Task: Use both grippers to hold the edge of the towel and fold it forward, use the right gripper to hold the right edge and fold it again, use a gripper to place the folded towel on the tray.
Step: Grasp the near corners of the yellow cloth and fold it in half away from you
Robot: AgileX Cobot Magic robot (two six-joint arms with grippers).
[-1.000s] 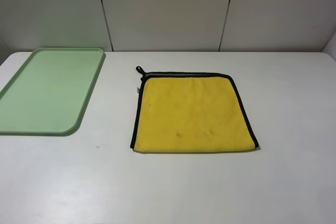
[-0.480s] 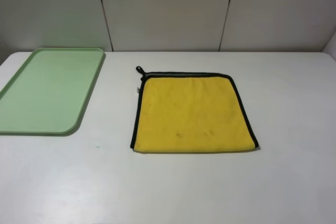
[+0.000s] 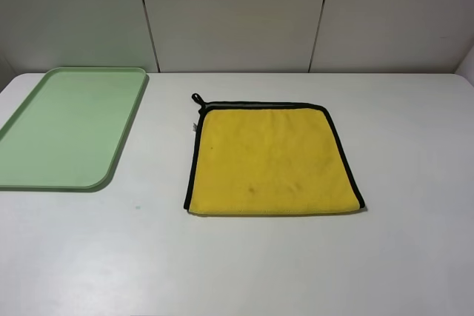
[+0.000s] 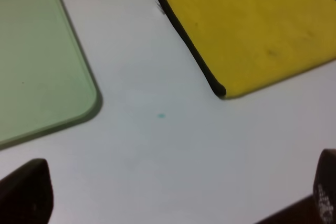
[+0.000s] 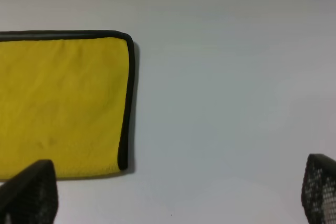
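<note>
Two tools, the left gripper [image 4: 173, 195] and the right gripper [image 5: 174, 192], stand wide open and hold nothing. The towel [image 3: 272, 159] lies flat on the table [image 3: 415, 257], well apart from the tray [image 3: 70, 127] to its left. It looks light, plush and limp, so it is probably best pinched along the edge of the towel [image 3: 346, 160] near its front corners.

no readable text, labels or numbers appear anywhere.

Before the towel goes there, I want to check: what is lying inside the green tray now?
Nothing shows on the tray: its visible green floor is bare. The towel lies flat on the table, apart from it. The tray's near left corner is outside the picture.
</note>
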